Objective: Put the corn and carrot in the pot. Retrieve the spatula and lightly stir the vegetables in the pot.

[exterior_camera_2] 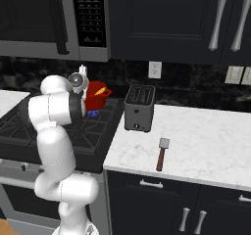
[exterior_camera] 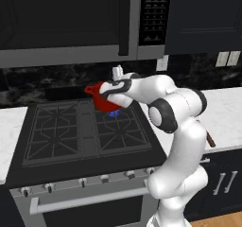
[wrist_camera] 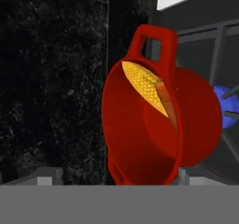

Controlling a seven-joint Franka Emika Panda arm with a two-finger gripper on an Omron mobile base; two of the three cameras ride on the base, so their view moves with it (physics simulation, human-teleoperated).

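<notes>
Red pot sits right in front of the hand camera, between the two fingertips that rise at the bottom edge, one on each side of it. Hand spread wide; whether the tips touch the pot wall cannot be told. Pot appears rolled on its side in this view, one loop handle up. Inside: yellow corn with an orange carrot lying against it.

From the base views, the pot stands on the stove, right rear burner, blue flame beneath, hand just beside it. Spatula lies on the counter, well apart from the hand, in front of a toaster.
</notes>
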